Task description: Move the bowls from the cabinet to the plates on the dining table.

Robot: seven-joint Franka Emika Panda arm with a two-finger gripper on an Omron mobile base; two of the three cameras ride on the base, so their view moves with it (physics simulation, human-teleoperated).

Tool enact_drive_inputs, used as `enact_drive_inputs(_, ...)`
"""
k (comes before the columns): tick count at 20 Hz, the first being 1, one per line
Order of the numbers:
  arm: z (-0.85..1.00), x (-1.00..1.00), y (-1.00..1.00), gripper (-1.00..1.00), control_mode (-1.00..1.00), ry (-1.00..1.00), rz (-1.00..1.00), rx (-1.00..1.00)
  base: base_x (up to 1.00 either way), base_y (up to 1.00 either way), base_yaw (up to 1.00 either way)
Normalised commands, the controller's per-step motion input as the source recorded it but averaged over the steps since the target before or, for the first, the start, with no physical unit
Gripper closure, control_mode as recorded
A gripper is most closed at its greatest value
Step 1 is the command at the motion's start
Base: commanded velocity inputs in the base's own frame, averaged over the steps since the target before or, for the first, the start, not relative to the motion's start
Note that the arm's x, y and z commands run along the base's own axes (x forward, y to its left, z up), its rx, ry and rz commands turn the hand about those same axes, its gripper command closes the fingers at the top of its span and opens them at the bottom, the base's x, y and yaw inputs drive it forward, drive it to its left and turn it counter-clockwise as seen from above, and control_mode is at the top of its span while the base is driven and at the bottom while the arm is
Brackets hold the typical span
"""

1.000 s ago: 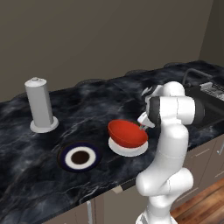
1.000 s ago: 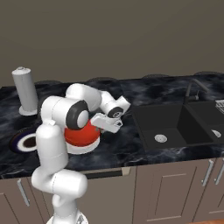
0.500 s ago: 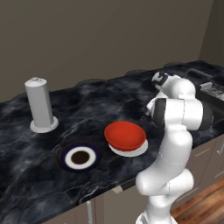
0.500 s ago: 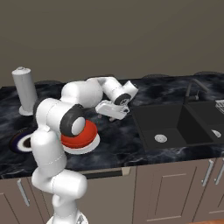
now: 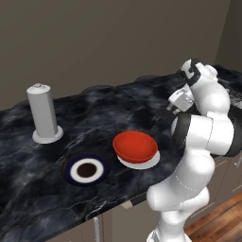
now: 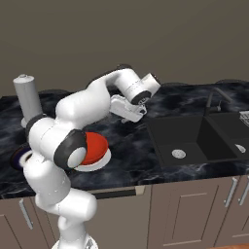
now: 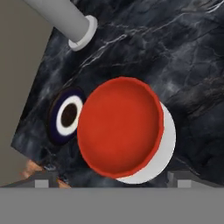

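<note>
The red bowl sits on a white plate on the black marble bench, a little off the plate's middle, so that a crescent of white shows along one side (clearest from the hand camera). The gripper is raised above the bench, clear of the bowl and off to the sink side of it, with nothing between its jaws, which stand wide apart. In the hand view the bowl lies out ahead of the two finger tips, neither of them touching it. Just beside the bowl, nearer the bench's end, lies a dark blue-rimmed dish with a white ring and a brown middle. Farther back stands a tall grey cylinder on a round base, upright and well apart from the bowl.
</note>
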Motion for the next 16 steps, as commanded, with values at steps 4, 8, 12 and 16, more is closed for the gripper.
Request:
enact_drive_inputs(4, 0.7, -0.64, 0.0, -1.0, -1.0, -0.01, -0.22, 0.17, 0.0, 0.0, 0.0)
enact_drive_inputs(8, 0.55, -0.45, 0.0, -1.0, -1.0, 0.0, -0.31, 0.15, 0.0, 0.0, 0.0)
enact_drive_inputs(12, 0.55, -0.43, 0.0, -1.0, -1.0, 0.0, -0.31, 0.15, 0.0, 0.0, 0.0)
enact_drive_inputs(16, 0.49, -0.4, 0.0, -1.0, -1.0, 0.01, -0.3, 0.16, 0.0, 0.0, 0.0)
